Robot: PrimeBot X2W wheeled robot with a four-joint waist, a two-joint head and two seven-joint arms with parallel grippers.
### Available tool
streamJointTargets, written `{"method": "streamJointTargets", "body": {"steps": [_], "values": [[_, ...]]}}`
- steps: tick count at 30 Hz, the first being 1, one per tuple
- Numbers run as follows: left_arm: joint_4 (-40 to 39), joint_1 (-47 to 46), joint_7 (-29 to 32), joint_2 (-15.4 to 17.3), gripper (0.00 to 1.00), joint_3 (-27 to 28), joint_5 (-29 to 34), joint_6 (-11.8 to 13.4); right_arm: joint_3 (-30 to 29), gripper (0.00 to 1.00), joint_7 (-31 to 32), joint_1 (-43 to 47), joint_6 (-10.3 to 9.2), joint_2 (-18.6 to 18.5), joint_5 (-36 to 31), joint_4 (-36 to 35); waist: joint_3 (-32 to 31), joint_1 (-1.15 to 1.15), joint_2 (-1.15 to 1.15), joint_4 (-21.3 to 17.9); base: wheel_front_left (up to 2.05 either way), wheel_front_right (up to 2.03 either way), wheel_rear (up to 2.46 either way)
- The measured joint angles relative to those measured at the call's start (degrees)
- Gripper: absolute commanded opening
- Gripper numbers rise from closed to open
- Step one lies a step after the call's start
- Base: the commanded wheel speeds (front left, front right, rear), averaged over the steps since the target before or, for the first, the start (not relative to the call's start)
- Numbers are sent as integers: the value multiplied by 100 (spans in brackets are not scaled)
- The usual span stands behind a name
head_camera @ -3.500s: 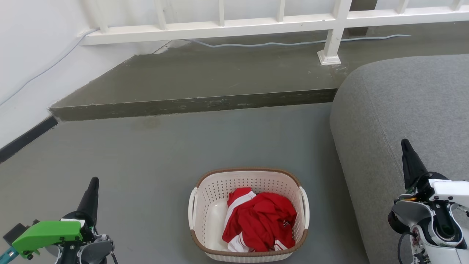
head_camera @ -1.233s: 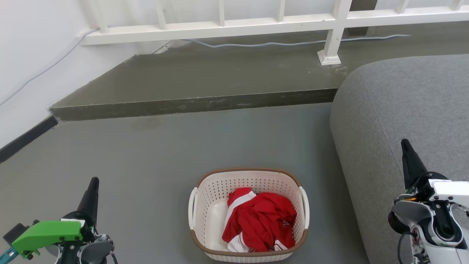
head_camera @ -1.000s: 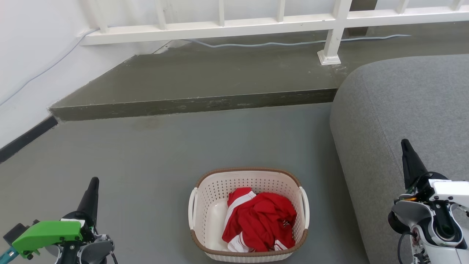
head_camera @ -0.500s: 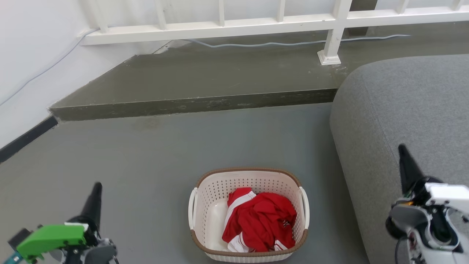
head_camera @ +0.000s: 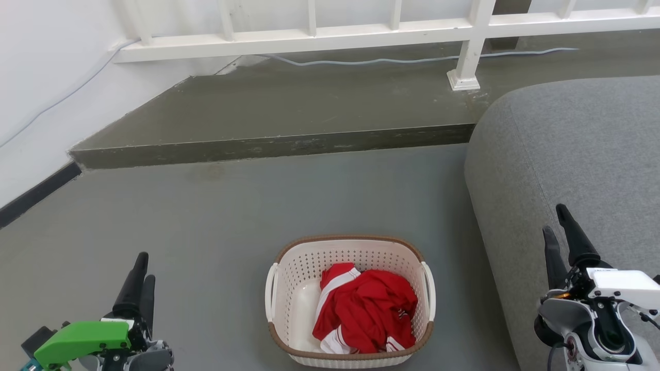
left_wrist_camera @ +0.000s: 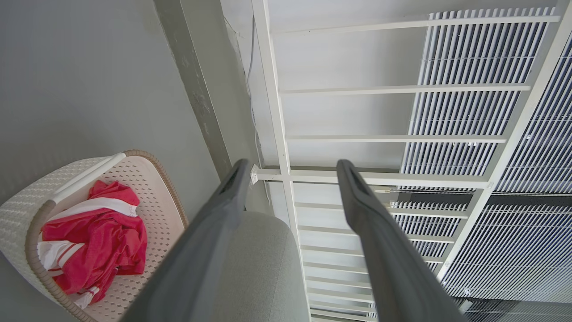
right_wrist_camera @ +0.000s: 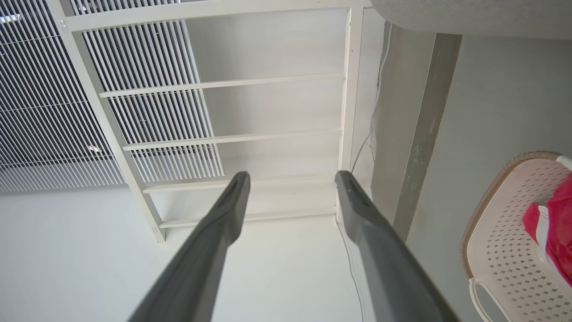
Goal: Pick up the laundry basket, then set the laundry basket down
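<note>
1. The laundry basket (head_camera: 356,257) sits on the floor (head_camera: 258,206) at the head view's lower middle, holding red clothes (head_camera: 368,309).
2. It is probably light, stiff, slightly slippery plastic; take hold at the side handles (head_camera: 269,293).
3. On the left gripper (head_camera: 145,267) and right gripper (head_camera: 553,220), jaws stand apart, empty.

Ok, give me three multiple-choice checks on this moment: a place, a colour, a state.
1. Where is the laundry basket? A) on the floor beside the sofa B) on the raised step C) held aloft
2. The garment in it is: A) blue B) red and white C) black
3. The left pincer and right pincer are: A) shut on handles B) inside the basket C) open, empty
Answers: 1 A, it rests on grey floor by the sofa; 2 B, red cloth, white stripes; 3 C, wrist views show fingers apart, nothing between.
</note>
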Motion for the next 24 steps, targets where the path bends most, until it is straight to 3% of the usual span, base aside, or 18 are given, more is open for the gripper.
{"method": "streamJointTargets", "body": {"steps": [24], "values": [[-382,-22,-561,198,100,-563,1128,0,821,100,-470,-16,1,-261,-836,-516,47,0,0,-11,0,0,0]]}}
